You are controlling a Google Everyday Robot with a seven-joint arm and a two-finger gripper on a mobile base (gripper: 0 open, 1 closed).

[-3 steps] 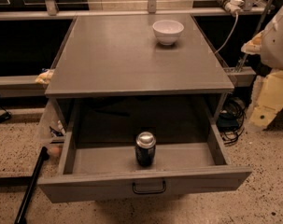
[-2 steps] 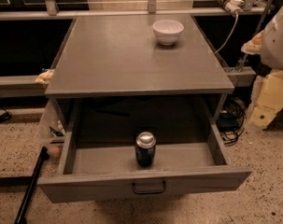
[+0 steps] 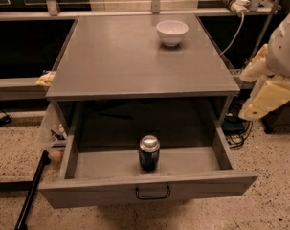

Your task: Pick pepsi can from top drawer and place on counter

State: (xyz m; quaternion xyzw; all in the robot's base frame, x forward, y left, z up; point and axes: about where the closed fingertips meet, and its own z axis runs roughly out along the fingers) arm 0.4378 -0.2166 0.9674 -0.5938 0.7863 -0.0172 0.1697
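Nothing has changed in the drawer: the small dark-blue pepsi can (image 3: pixel 149 152) stands inside the open grey metal top drawer (image 3: pixel 149 191). My cream gripper (image 3: pixel 266 97) hangs right of the drawer; I cannot tell if it is open or closed. The pick is probably unstarted.

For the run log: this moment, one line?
gripper: off right edge of counter | pepsi can: upright in open top drawer, untouched | white bowl: on counter rear

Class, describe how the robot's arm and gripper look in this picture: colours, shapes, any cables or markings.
The arm has a smooth, rounded white shell above and pale cream, blocky, wedge-shaped parts below. The gripper, at the picture's right edge beside the open top drawer, seems to be the two cream wedges. No markings or cables of its own are visible.
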